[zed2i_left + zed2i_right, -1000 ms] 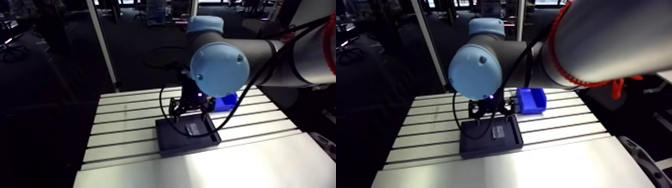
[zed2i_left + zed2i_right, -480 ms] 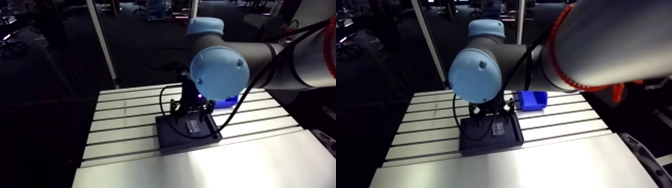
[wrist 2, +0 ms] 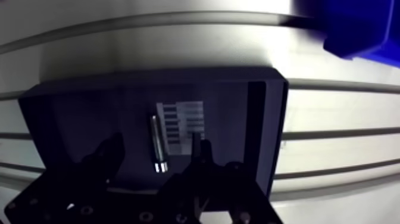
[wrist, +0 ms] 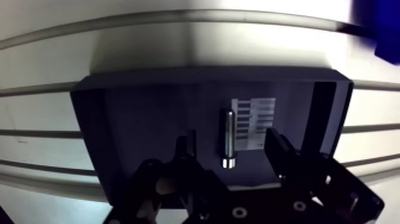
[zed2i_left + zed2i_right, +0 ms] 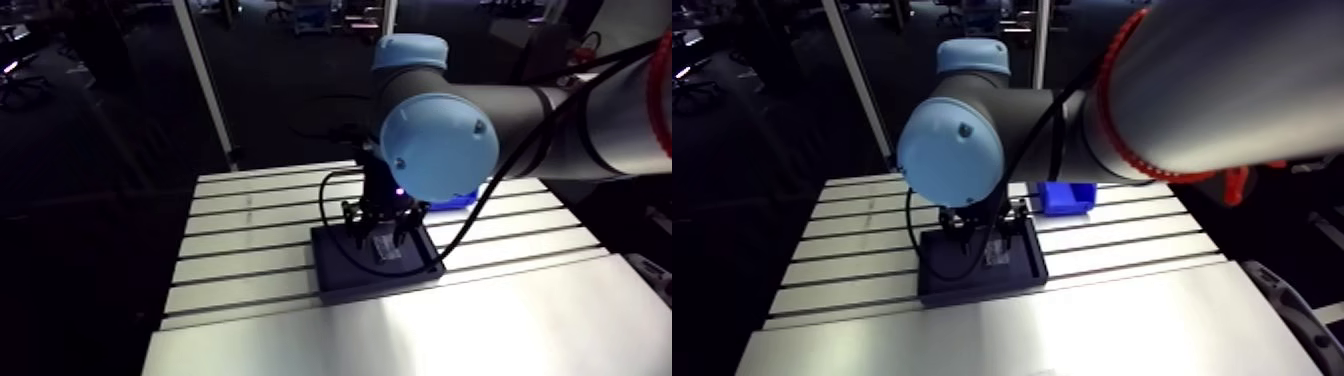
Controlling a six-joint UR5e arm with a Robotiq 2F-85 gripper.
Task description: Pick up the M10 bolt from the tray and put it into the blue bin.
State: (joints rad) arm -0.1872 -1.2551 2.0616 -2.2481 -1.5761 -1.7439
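A metal bolt (image 4: 227,137) lies flat in the dark tray (image 4: 137,113), beside a white striped label (image 4: 257,122). My gripper (image 4: 231,152) hangs low over the tray, open, with the bolt's head end lying in the gap between the two fingers and neither pad touching it. In the arm view the gripper (image 5: 380,226) is down at the tray (image 5: 345,275). The blue bin (image 5: 1067,197) stands on the table just beyond the tray's far right corner; its corner (image 3: 363,27) shows in the wrist view.
The tray sits on a slotted aluminium table (image 5: 250,230) with grooves running across. A narrow slot (image 4: 321,119) runs along the tray's side nearest the bin. A white post (image 5: 205,80) rises behind the table's far left corner.
The gripper has come down closer to the tray, over the bolt. The arm view has shifted slightly with the arm; tray and bin stay put.
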